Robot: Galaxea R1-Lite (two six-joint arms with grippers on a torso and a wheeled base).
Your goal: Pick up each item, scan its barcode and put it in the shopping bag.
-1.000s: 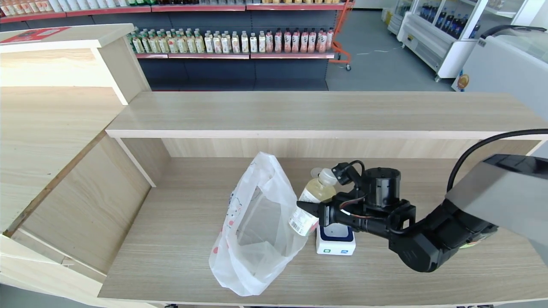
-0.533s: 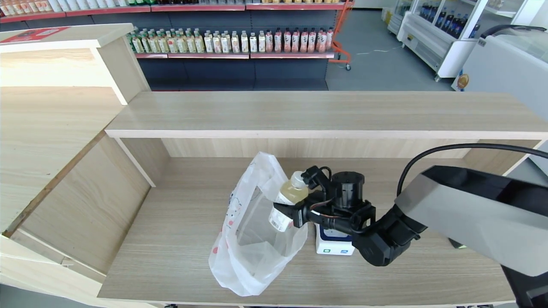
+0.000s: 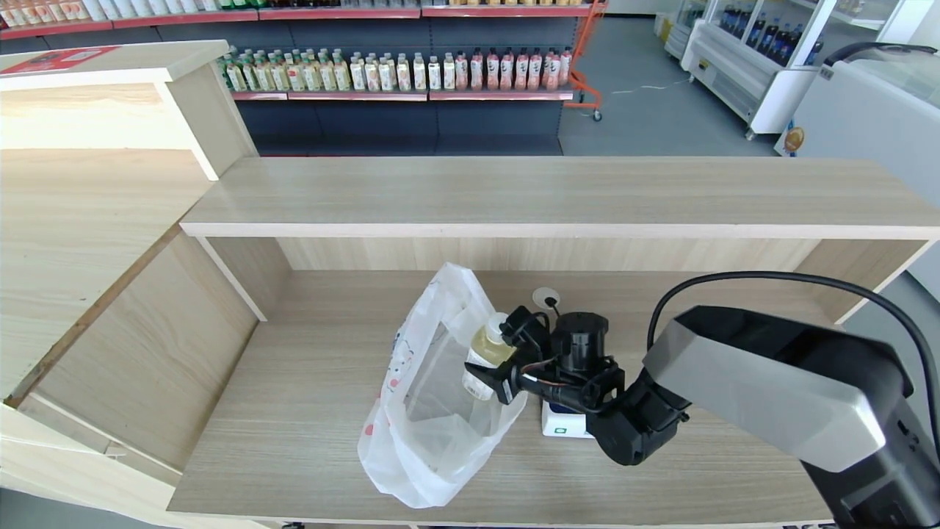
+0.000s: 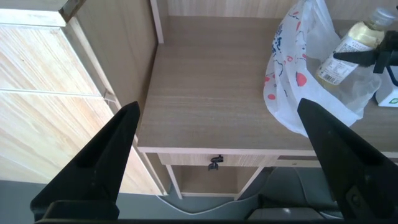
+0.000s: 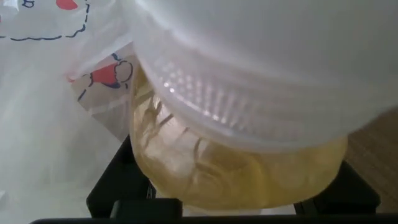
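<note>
Bottle (image 3: 488, 351): clear plastic, pale yellow drink, white ribbed cap, white barcode label. Right claw (image 3: 490, 369) clamped on its body, holding it at mouth of bag (image 3: 433, 433), above bench (image 3: 294, 411). Right wrist view: cap ribs, red print on bag. Left wrist view: left claw (image 4: 219, 106) spread wide, well apart from bag. Bottle's long axis tilted, cap up toward scanner (image 3: 562, 427) side, base down.

The right pincer (image 3: 485, 369) is matte black with tapering fingers (image 3: 493, 380). Just behind it sits a squat black cylinder (image 3: 580, 339), laced with thin reddish wires (image 3: 547, 365). Farther back, a rounded black joint (image 3: 635, 430) meets an angular grey shell (image 3: 764, 400) (black along its top); a thick black cable (image 3: 771, 277) arches above. The left pincer (image 4: 219, 106) has two black wedge-shaped fingers (image 4: 102, 165).
</note>
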